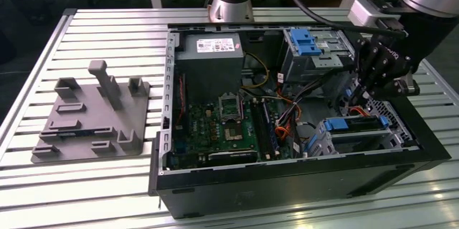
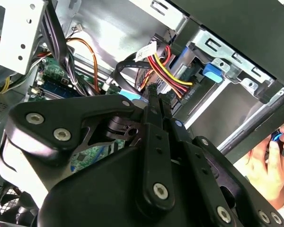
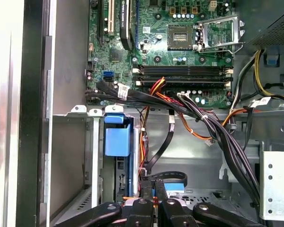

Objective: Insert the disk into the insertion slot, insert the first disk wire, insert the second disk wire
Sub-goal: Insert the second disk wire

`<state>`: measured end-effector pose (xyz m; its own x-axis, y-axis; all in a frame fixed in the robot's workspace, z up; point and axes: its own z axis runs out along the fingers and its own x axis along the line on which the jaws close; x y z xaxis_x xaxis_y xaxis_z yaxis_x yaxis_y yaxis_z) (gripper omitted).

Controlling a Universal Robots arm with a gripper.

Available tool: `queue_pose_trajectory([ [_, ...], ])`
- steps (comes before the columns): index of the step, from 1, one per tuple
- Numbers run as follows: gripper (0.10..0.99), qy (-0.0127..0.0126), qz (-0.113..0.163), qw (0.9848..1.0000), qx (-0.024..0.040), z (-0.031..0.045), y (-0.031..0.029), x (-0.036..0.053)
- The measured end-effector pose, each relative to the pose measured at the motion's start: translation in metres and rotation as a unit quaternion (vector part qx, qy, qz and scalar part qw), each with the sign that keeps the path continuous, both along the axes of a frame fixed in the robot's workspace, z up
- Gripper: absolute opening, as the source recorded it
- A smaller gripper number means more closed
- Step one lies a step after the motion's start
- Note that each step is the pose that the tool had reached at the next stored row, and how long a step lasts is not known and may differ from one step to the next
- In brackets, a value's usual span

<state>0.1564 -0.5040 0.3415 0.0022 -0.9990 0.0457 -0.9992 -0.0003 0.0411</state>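
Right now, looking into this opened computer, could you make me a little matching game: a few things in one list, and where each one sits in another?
Things:
1. disk
2. pincer
3. power-supply box
4. grey holder plate

Places:
A. on the slatted table, outside the case
B. far corner of the case, at the exterior view's left
C. in the small metal cage at the case's near right
D. hanging above the case's right side

Pairs: 1-C, 2-D, 3-B, 4-A
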Motion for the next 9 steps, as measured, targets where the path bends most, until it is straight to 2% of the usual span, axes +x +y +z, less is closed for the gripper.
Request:
queue_pose_trajectory([
  [9,0.141,0.0000,0.000,0.9999,0.0136,0.0000,-0.0121,0.0011],
])
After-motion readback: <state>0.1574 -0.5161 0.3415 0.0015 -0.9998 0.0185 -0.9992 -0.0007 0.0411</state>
